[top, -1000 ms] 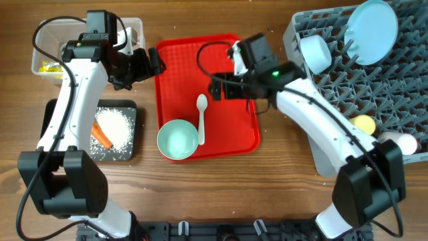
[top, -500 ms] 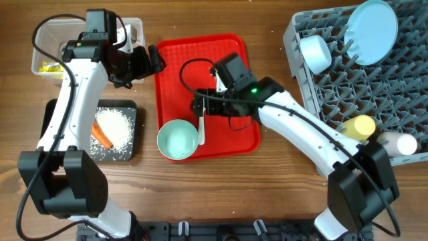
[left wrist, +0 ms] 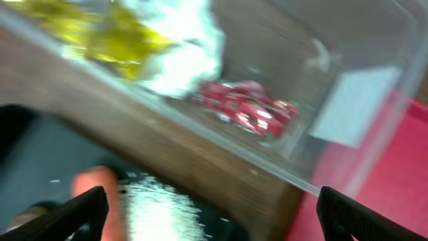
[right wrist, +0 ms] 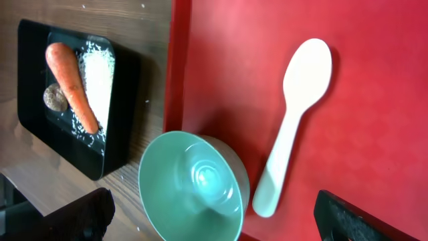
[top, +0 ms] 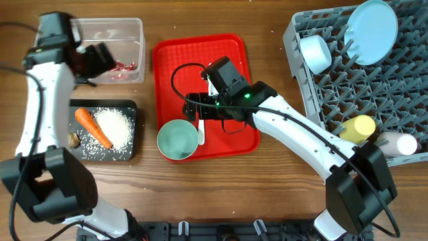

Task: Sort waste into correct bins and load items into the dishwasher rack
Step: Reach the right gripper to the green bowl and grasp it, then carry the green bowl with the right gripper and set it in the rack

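Observation:
The clear tub (top: 137, 30) holds a red wrapper (top: 124, 67); the left wrist view shows the red wrapper (left wrist: 247, 110), a yellow wrapper (left wrist: 114, 33) and white tissue (left wrist: 180, 60) in it. My left gripper (top: 97, 59) hovers open and empty at the tub's left side (left wrist: 217, 224). The black tray (top: 127, 150) holds a carrot (top: 92, 127), rice (top: 115, 126) and a brown lump (top: 72, 139). My right gripper (top: 194, 109) is open above a blue-green bowl (right wrist: 194, 187) and white spoon (right wrist: 294, 120) on the red tray (top: 221, 60).
The grey rack (top: 374, 87) at the right holds the plate (top: 371, 30), a second bowl (top: 314, 53), the yellow cup (top: 358, 126) and a pale cup (top: 398, 142). The right wrist view also shows the black tray (right wrist: 33, 80) left of the red tray.
My left arm swung left from the tub's right side to its left, uncovering the black tray. My right gripper moved left and lower over the bowl and spoon.

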You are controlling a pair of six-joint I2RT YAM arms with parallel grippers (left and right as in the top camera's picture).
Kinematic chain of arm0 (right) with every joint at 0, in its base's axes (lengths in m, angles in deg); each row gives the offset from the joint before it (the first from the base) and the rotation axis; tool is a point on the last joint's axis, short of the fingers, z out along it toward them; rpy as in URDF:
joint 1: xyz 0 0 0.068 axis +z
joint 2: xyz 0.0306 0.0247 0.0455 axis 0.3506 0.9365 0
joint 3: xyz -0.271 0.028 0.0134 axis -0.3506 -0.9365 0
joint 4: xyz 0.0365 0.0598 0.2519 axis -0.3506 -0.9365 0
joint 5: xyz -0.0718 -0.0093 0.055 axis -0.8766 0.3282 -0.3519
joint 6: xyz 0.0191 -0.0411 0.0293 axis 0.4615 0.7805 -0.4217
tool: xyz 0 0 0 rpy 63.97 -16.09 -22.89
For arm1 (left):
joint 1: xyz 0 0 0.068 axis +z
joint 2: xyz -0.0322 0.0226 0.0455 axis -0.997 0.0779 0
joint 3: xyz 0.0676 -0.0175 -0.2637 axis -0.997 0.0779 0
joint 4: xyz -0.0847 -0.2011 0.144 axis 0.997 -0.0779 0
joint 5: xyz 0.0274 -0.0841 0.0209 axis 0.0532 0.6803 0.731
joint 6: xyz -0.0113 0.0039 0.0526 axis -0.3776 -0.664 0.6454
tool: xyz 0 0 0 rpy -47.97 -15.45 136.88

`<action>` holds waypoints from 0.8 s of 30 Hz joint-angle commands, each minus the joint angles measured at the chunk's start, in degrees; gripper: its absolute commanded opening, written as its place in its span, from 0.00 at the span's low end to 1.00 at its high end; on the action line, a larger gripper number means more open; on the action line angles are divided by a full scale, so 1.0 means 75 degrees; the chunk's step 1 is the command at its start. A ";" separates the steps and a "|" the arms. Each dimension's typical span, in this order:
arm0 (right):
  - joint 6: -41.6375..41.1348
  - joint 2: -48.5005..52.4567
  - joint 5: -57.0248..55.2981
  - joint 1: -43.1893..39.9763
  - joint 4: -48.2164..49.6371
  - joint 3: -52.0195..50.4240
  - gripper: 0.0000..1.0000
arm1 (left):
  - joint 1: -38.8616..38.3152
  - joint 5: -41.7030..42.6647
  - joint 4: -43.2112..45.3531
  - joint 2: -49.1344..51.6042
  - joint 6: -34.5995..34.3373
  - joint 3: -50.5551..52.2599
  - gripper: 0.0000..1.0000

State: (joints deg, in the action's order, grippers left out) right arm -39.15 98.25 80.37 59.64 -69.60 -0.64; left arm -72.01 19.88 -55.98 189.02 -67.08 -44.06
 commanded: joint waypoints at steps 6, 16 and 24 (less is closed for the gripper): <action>-0.0105 0.0941 0.0114 0.0673 0.0440 -0.0035 0.95 | 0.0699 0.0242 0.0006 -0.0140 -0.0178 -0.0119 1.00; -0.0481 0.1096 -0.0740 0.0886 0.0058 -0.0035 0.62 | 0.0699 0.0242 0.0006 -0.0140 -0.0178 -0.0119 1.00; -0.0484 0.1320 -0.0699 0.0886 0.0122 -0.0035 0.25 | 0.0699 0.0242 0.0006 -0.0140 -0.0178 -0.0119 1.00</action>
State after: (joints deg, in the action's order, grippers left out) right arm -42.73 106.71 76.02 65.93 -69.05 -0.79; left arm -66.92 20.97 -56.07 189.02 -67.72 -44.06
